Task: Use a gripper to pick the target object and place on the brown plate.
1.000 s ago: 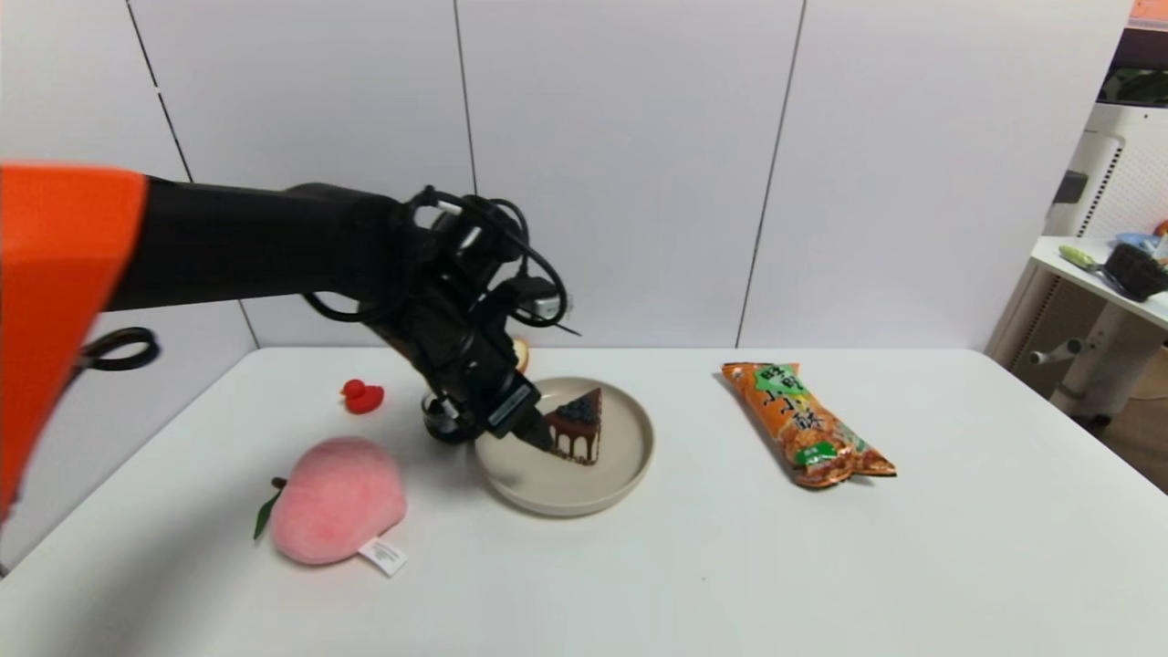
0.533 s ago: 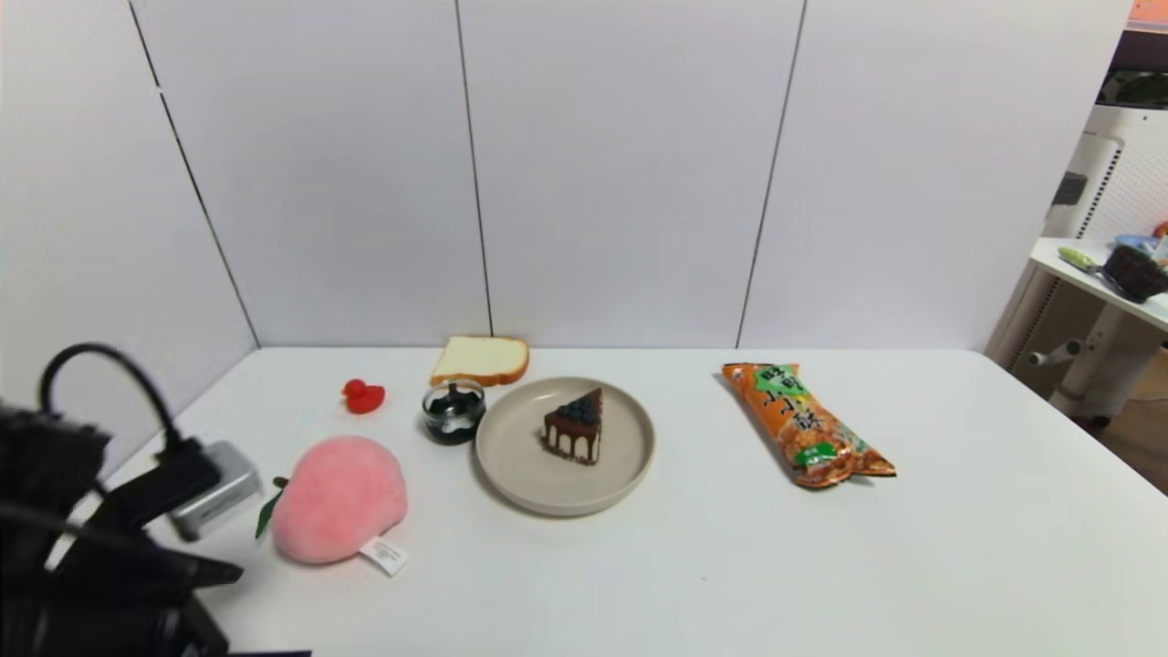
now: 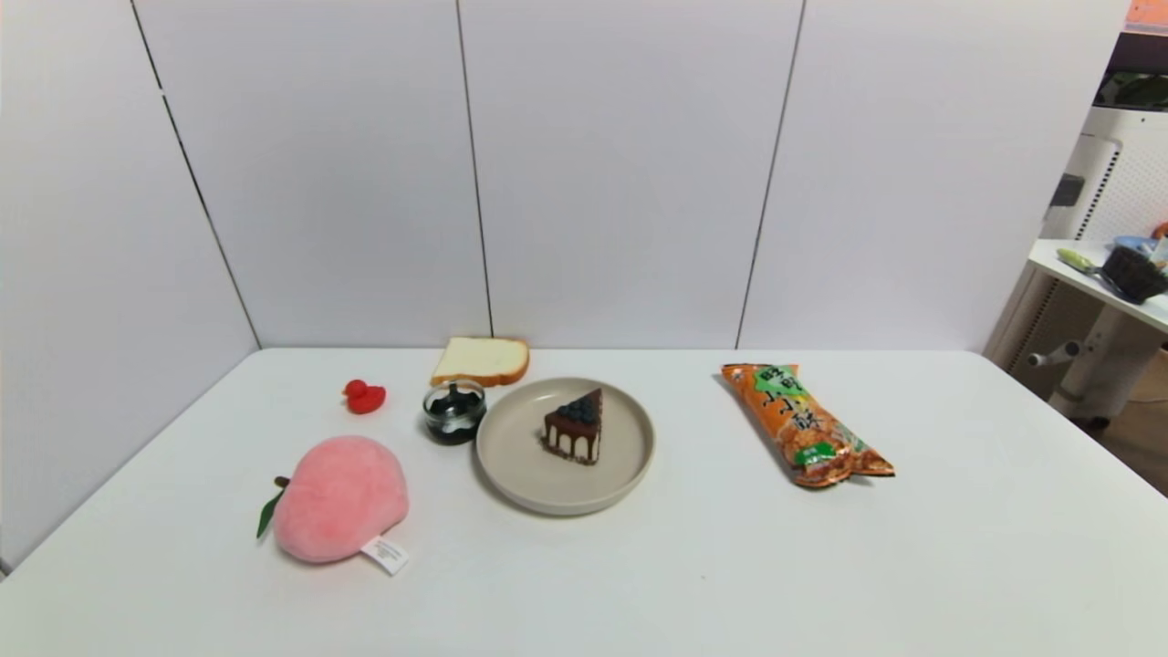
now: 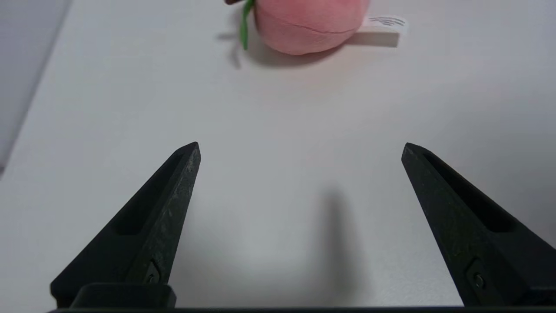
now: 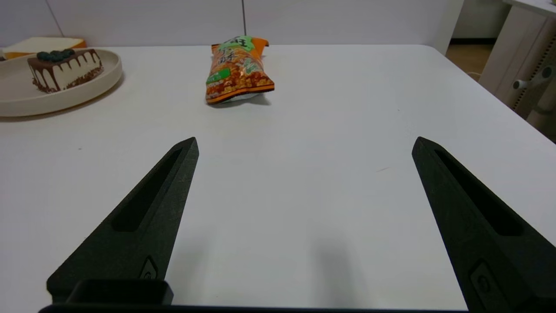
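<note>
The cake slice (image 3: 574,427) sits on the brown plate (image 3: 518,461), a bit toward its far side, and nothing is touching it. The left gripper (image 4: 299,148) is low over the white surface (image 3: 730,566) near the pink peach (image 3: 339,497), jaws wide apart and holding nothing. The right gripper (image 5: 304,141) hangs over the surface near the orange snack bag (image 3: 803,422), jaws also wide apart and holding nothing.
</note>
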### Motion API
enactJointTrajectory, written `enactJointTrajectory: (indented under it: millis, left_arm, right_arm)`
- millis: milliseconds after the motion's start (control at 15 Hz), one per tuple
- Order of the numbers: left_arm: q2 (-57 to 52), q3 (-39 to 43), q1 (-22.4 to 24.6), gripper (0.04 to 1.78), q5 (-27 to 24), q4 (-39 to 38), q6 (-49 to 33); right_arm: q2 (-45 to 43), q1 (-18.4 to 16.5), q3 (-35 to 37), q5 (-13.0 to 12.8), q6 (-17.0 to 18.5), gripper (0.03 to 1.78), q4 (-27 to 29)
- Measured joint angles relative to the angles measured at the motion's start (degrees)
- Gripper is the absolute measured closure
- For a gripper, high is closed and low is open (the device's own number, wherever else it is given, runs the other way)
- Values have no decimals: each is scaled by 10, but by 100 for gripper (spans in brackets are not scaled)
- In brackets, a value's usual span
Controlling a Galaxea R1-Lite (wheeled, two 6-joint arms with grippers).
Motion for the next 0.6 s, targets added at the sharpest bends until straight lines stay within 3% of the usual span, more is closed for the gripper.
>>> enactJointTrajectory:
  millis: [267,600]
  left_arm:
    - [-153,18,20,13,14,10,-12]
    - [-204,21,25,13,39,11,-112]
  right_arm:
    - [0,0,0,0,0,11,0]
    - [0,0,0,0,4,11,0]
